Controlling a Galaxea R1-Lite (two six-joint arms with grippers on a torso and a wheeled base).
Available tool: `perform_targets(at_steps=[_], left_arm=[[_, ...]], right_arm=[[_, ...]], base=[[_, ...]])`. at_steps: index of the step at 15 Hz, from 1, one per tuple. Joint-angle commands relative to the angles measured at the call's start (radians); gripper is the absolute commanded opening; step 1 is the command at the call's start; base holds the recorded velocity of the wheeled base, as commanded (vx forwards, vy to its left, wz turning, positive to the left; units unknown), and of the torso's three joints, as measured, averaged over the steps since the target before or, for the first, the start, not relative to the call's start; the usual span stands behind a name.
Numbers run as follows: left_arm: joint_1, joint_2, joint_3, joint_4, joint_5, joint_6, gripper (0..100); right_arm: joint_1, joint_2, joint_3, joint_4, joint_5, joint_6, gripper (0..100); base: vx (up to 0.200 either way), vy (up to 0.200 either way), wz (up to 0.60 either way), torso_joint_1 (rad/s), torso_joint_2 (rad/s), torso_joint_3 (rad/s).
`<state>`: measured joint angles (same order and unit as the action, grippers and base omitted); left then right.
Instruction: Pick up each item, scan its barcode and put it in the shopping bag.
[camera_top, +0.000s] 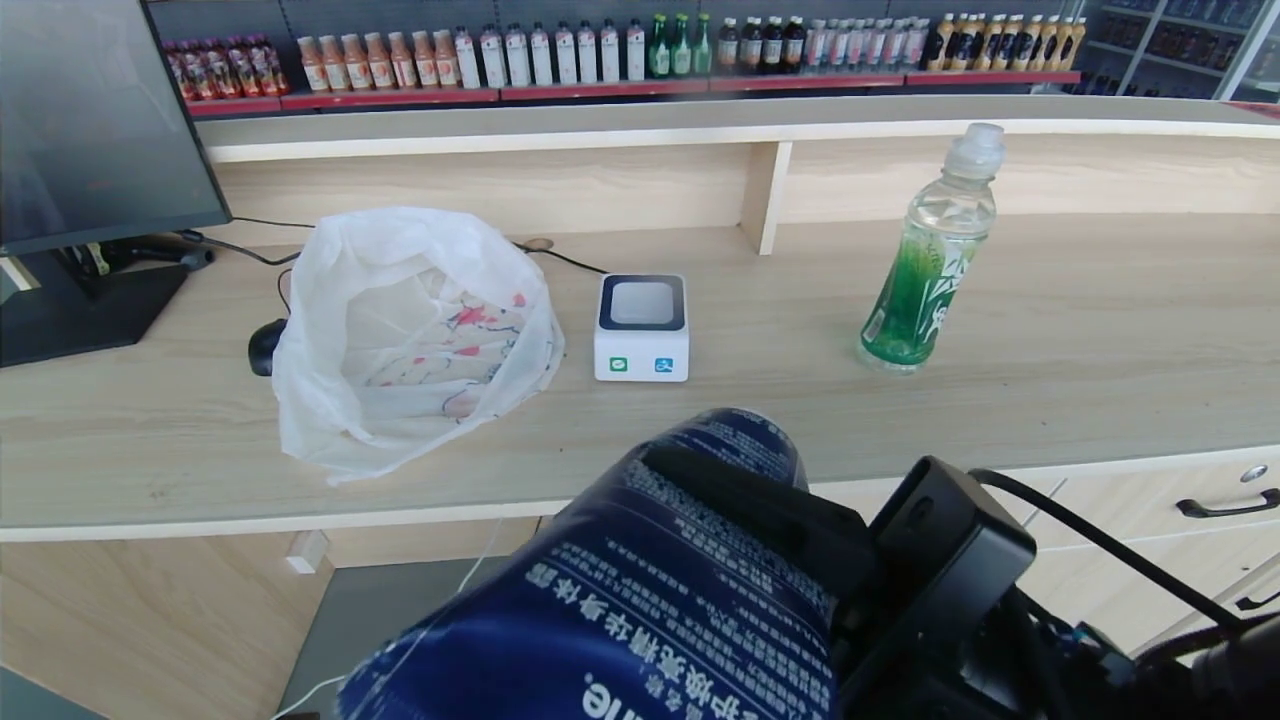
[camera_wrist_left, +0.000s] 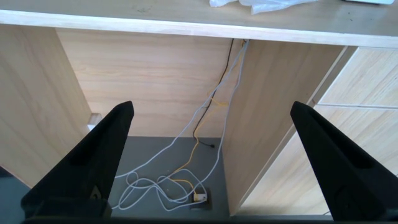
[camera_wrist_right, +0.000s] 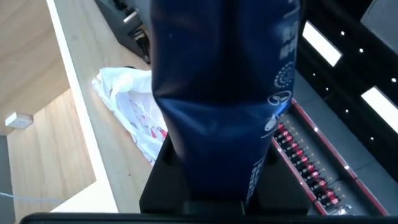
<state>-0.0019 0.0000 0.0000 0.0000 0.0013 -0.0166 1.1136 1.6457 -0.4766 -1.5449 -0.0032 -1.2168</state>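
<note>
- In front of the counter (camera_top: 1050, 330), in the head view, the right pincer (camera_top: 760, 510) is closed tight on a dark blue pouch (camera_top: 640, 620), held on the counter's near side.
- Straight beyond that pincer a white scanner (camera_top: 642, 327) sits on the counter. The open shopping bag (camera_top: 410, 330) is beyond and to the pincer's left, just beside the scanner.
- Beyond and to the pincer's right a green bottle (camera_top: 930, 260) stands upright, well apart from the scanner.
- A mouse (camera_top: 265, 347) lies against the bag's far-left side, with a monitor (camera_top: 90, 120) past it.
- In the left wrist view, the left pincer (camera_wrist_left: 211, 162) is spread wide with nothing between its fingers (camera_wrist_left: 93, 168). Beyond them, loose cables (camera_wrist_left: 168, 186) lie on the floor under the counter.
- In the right wrist view, the pouch (camera_wrist_right: 217, 81) sits squeezed in the right pincer (camera_wrist_right: 211, 193). The shopping bag (camera_wrist_right: 130, 106) lies past it on the counter, and shelf bottles (camera_wrist_right: 305, 162) stand farther off.
</note>
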Motion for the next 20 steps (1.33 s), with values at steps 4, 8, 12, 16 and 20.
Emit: perform_targets(at_steps=[4, 8, 12, 16, 20], left_arm=[[0.0, 0.002, 0.0, 0.0, 0.0, 0.0, 100], [0.0, 0.0, 0.0, 0.0, 0.0, 0.0, 100], [0.0, 0.002, 0.0, 0.0, 0.0, 0.0, 100], [0.0, 0.002, 0.0, 0.0, 0.0, 0.0, 100], [0.0, 0.002, 0.0, 0.0, 0.0, 0.0, 100]], right_arm=[[0.002, 0.031, -0.062, 0.006, 0.022, -0.273, 0], [0.041, 0.023, -0.077, 0.006, 0.011, -0.429, 0], [0.057, 0.011, -0.079, 0.006, -0.006, -0.509, 0], [0.071, 0.009, -0.083, -0.003, -0.006, -0.563, 0], [0.074, 0.012, -0.079, -0.026, 0.003, -0.622, 0]], base=[[0.0, 0.0, 0.0, 0.0, 0.0, 0.0], [0.0, 0.0, 0.0, 0.0, 0.0, 0.0], [0.0, 0.0, 0.0, 0.0, 0.0, 0.0], [0.0, 0.0, 0.0, 0.0, 0.0, 0.0], [0.0, 0.0, 0.0, 0.0, 0.0, 0.0]])
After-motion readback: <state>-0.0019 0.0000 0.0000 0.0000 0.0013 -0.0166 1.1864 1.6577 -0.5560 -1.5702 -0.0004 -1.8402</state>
